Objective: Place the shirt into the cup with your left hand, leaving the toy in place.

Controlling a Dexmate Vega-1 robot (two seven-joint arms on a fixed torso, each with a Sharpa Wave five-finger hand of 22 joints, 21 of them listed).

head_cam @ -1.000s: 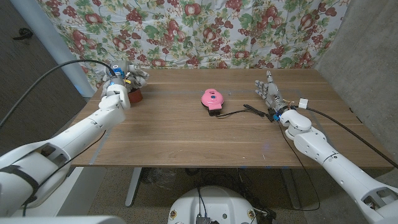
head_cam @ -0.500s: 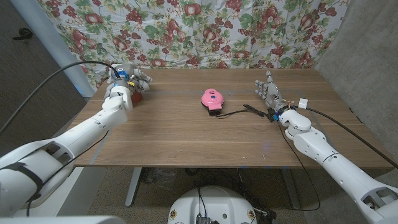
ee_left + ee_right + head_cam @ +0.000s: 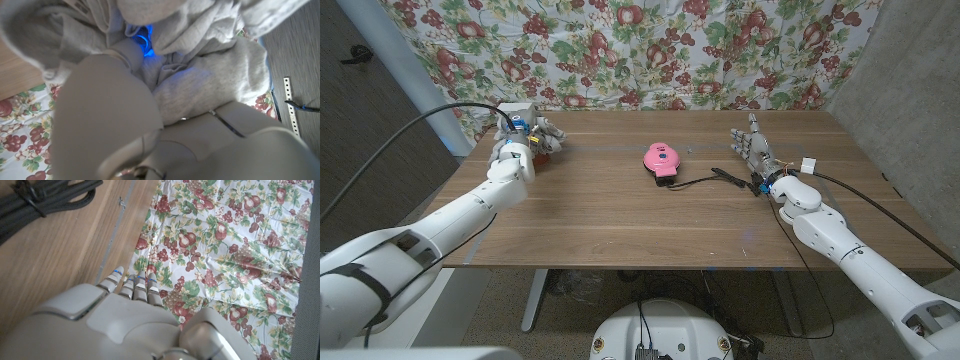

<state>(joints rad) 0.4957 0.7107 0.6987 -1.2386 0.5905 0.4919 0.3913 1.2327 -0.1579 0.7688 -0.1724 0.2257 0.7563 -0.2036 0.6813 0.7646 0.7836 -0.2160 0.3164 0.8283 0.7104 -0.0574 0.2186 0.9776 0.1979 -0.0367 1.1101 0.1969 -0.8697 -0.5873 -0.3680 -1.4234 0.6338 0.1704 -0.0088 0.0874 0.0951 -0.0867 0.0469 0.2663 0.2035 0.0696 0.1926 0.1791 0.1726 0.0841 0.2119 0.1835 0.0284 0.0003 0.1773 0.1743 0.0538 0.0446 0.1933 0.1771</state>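
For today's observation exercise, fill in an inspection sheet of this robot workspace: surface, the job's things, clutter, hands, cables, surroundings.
Surface: wooden table, bare wood over most of it.
Job's things: grey shirt bunched against the left hand; a dark red cup partly shows beside that hand at the far left corner; pink toy near the table's middle.
Clutter: nothing seen.
Hands: left hand holds the shirt by the cup; right hand holds nothing, fingers straight.
Cables: black cable from the toy toward the right hand; black cables along both arms.
Surroundings: fruit-print cloth behind the table.
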